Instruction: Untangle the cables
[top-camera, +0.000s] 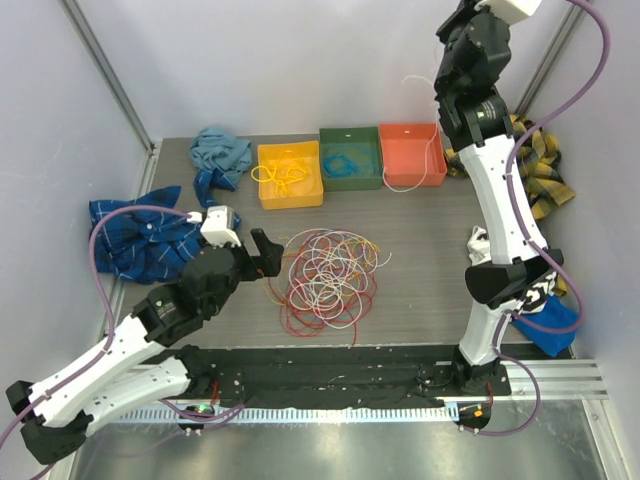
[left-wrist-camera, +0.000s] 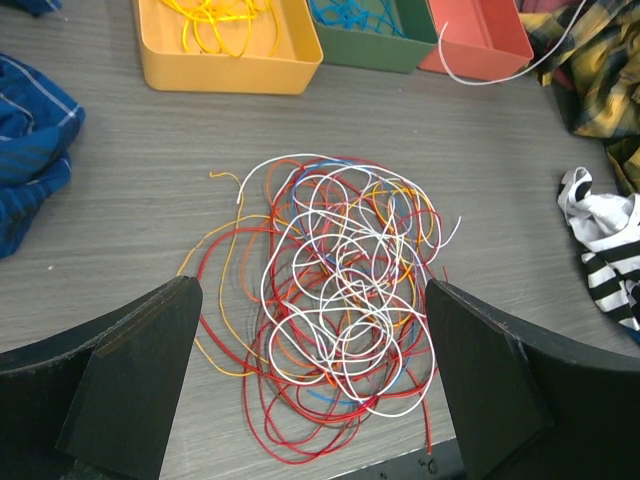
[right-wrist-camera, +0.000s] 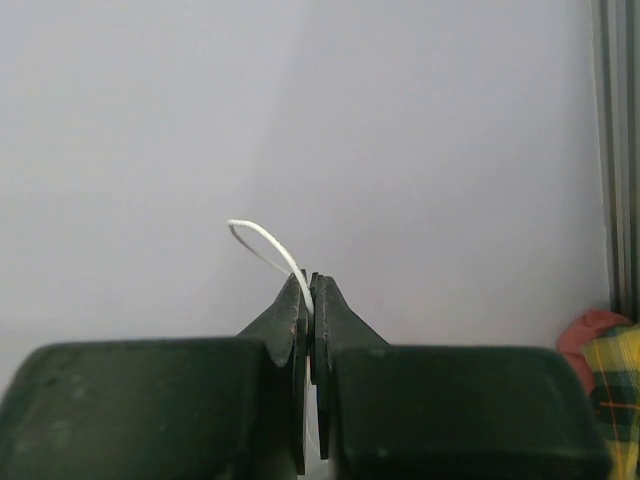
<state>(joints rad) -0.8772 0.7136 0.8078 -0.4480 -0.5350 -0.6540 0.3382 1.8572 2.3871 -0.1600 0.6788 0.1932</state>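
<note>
The cables lie in a loose tangle of red, white, orange and yellow loops at the middle of the table, and fill the middle of the left wrist view. My left gripper hovers well above the table at the tangle's left edge, open wide. In its wrist view the jaws stand either side of the pile with nothing held. My right gripper is raised high at the back right, shut on a thin white cable. That cable hangs in the air over the red bin.
Three bins stand at the back: yellow holding yellow cables, green holding a blue one, red. Cloths lie around: blue plaid, teal, yellow plaid, striped.
</note>
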